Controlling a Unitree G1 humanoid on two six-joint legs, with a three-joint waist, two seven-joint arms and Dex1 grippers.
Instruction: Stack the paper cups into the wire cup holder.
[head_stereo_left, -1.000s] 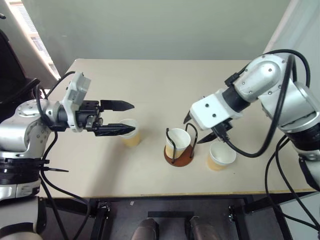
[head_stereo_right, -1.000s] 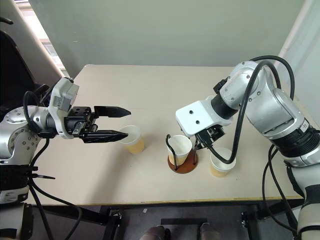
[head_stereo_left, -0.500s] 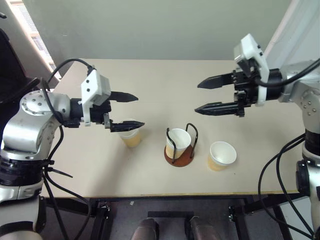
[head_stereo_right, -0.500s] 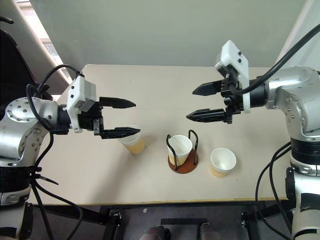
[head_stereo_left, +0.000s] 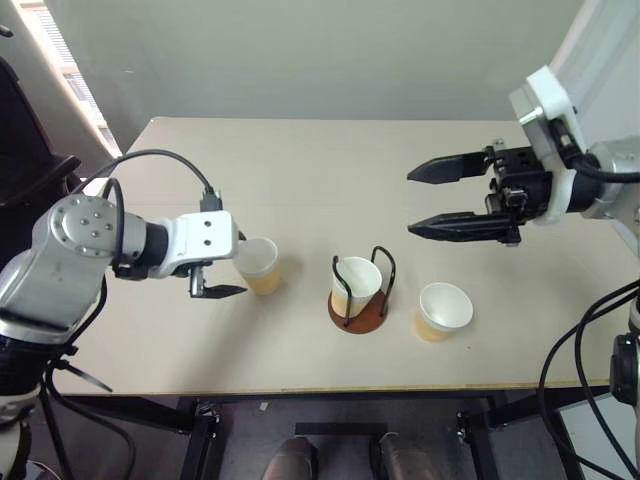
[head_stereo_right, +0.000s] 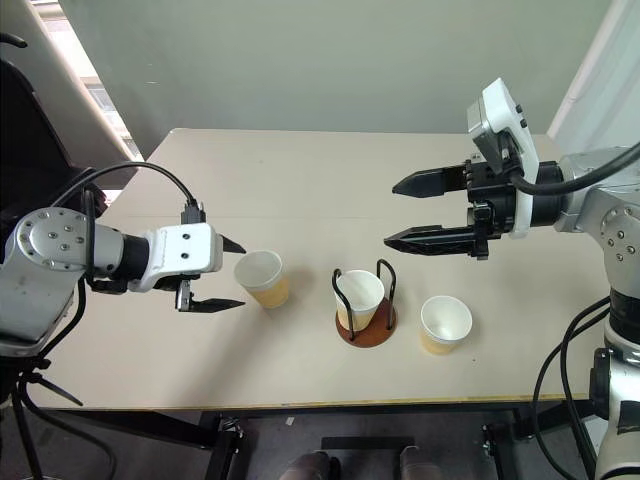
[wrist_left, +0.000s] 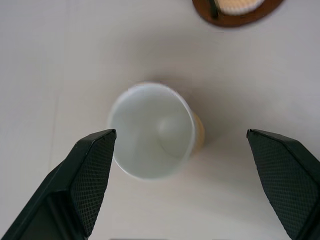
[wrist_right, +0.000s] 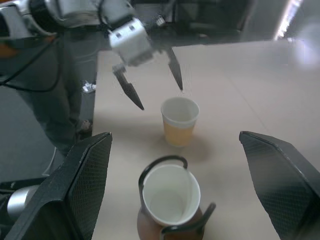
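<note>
A pale table (head_stereo_left: 320, 170) carries everything. The right gripper (head_stereo_left: 448, 198) hangs above its right half, pointing left, fingers spread wide with nothing between them — well clear of the cups. The left gripper (head_stereo_right: 222, 275) sits low at the left, tilted down toward the left cup (head_stereo_left: 258, 265), its fingers apart on either side of that cup without touching it; the wrist view looks straight into the cup's white inside. The holder (head_stereo_left: 361, 301) stands near the table's near edge at the middle, a cup (head_stereo_left: 356, 283) upright inside its wire loops. Just right of the holder — apart from it — stands the third cup (head_stereo_left: 442, 310), upright and open.
</note>
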